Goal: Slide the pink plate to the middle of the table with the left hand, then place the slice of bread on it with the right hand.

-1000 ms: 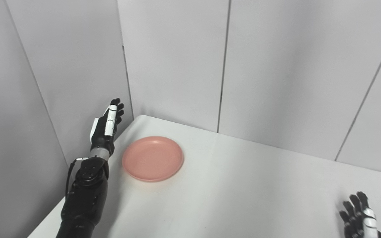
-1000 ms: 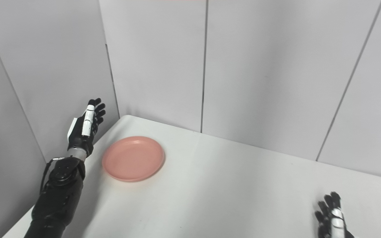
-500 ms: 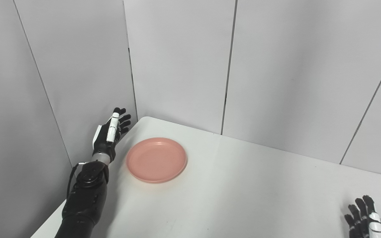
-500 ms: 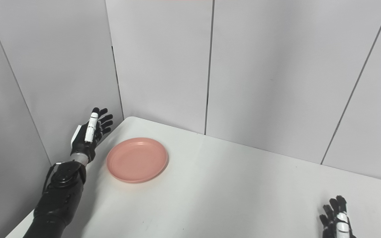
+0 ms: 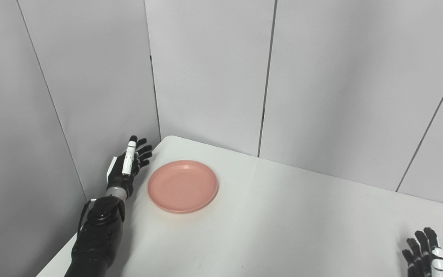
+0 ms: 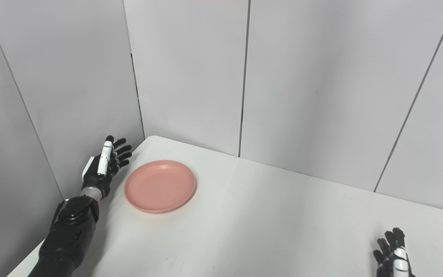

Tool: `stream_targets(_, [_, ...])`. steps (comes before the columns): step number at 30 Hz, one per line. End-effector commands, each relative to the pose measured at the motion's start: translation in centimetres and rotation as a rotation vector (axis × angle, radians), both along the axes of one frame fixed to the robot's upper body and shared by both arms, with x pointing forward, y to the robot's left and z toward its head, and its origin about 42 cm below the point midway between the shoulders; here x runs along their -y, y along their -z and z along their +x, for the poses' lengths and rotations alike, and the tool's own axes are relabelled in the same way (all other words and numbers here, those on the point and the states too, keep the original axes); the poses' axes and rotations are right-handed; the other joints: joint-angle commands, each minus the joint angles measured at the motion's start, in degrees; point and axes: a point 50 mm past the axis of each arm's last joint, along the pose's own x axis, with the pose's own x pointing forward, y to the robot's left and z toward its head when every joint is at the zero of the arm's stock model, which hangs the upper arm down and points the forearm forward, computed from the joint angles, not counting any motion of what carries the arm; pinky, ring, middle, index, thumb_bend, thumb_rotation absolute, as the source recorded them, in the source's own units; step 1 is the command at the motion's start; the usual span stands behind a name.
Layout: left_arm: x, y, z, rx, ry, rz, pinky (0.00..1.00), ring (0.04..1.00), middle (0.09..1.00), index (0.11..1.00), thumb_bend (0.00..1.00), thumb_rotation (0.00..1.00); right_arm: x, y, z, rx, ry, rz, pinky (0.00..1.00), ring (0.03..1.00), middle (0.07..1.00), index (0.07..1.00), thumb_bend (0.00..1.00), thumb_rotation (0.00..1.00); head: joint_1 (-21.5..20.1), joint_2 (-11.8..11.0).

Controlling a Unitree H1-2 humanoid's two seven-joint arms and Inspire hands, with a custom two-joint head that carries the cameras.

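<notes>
Pink plate (image 5: 182, 186) flat on white table (image 5: 283, 231), upright, nothing on it, sitting toward table's far-left corner, roughly 10 o'clock from table centre. Well short of the middle.

Left hand (image 5: 126, 167) at plate's 9 o'clock, just beside the rim, not touching as far as visible. Palm turned toward plate, fingers (image 5: 143, 149) spread wide and pointing toward 12–1 o'clock, holding nothing. Hovering at table's left edge, close to left wall panel (image 5: 90, 77). Black forearm running down to 7 o'clock and out of view.

Right hand (image 6: 393, 256) at far 4 o'clock from plate, well apart, cut by lower edge of view. Only fingertips and a bit of white casing showing; fingers extended and apart, nothing seen in them.

Tiny tan sliver at extreme lower-right corner of right eye view, too small to identify. No clear sight of bread.

Grey wall panels (image 5: 321, 77) behind table from 10 to 2 o'clock.
</notes>
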Motion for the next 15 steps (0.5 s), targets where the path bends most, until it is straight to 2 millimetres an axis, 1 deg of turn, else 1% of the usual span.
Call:
stream_targets(1, [0.0,-3.1,1.7,0.11,0.018,0.021,0.86,0.831,0.815,0.819,0.62,1.0,0.0,-2.0,0.5,0.089,-0.004,-0.004,1.0,1.0,1.0,1.0,0.54,0.92,-0.1,0.0])
stream_targets(5, [0.8,-2.2,1.9,0.117,0.027,0.001,0.85,0.829,0.819,0.825,0.62,1.0,0.0,-2.1,0.4,0.088,-0.008,0.0,1.0,1.0,1.0,1.0,0.55,0.91,-0.2,0.2])
stream_targets(9, [1.6,-1.4,2.0,0.114,0.039,-0.015,0.84,0.822,0.816,0.833,0.63,1.0,0.0,-2.2,0.3,0.094,-0.016,-0.002,1.0,1.0,1.0,1.0,0.53,0.93,-0.3,0.3])
stream_targets(15, [2.5,-1.0,2.2,0.122,0.07,-0.024,0.8,0.803,0.796,0.824,0.64,1.0,0.1,-2.2,0.3,0.095,-0.011,0.001,1.0,1.0,1.0,1.0,0.52,0.94,-0.3,0.4])
